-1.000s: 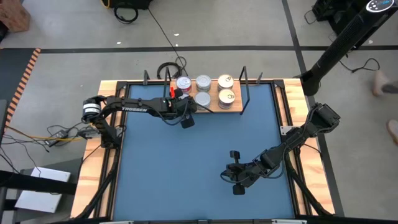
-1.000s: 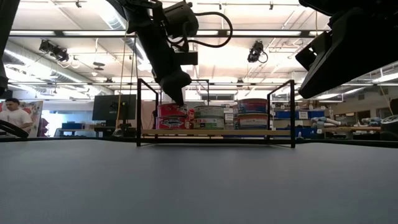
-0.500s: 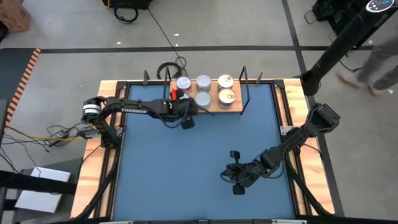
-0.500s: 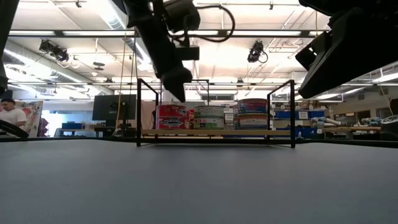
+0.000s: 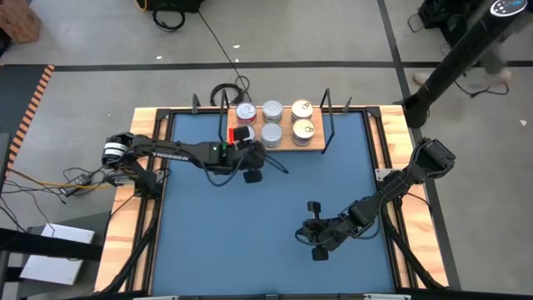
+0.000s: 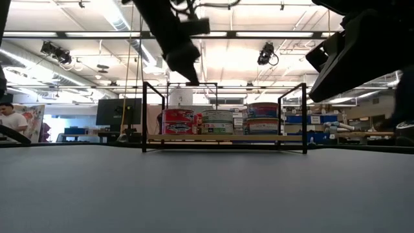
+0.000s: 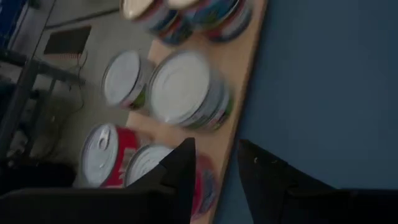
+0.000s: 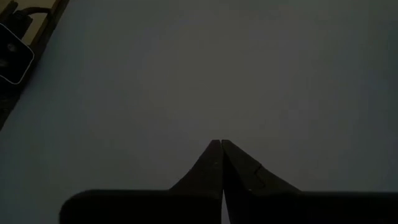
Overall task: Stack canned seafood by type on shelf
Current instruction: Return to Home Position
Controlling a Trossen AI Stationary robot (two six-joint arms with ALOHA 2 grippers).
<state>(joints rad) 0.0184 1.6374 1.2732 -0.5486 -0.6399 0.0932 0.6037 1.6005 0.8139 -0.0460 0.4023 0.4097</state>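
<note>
The shelf (image 5: 321,142) stands at the table's far edge, a wooden board (image 6: 226,138) between black wire uprights. On it rest several tins: red-sided ones (image 5: 246,112) at its left end, silver-topped ones (image 5: 271,132) in the middle, gold-topped ones (image 5: 303,128) at its right. The low view shows them side by side: red (image 6: 180,121), silver (image 6: 218,121), blue-banded (image 6: 262,118). My left gripper (image 5: 260,152) hangs open above the shelf's near left corner (image 6: 192,81), nothing between its fingers (image 7: 214,155). My right gripper (image 5: 312,236) is shut low over the blue mat, near right (image 8: 221,146).
The blue mat (image 5: 208,225) lies bare across the table's near and left parts. The shelf's black wire uprights (image 6: 143,116) rise at both ends of the board. A person stands in the room behind, far left (image 6: 8,116).
My left gripper has risen from the top of the red tins at the shelf's left end to well above the shelf and drawn slightly toward the table's near edge. The tins stay on the shelf.
</note>
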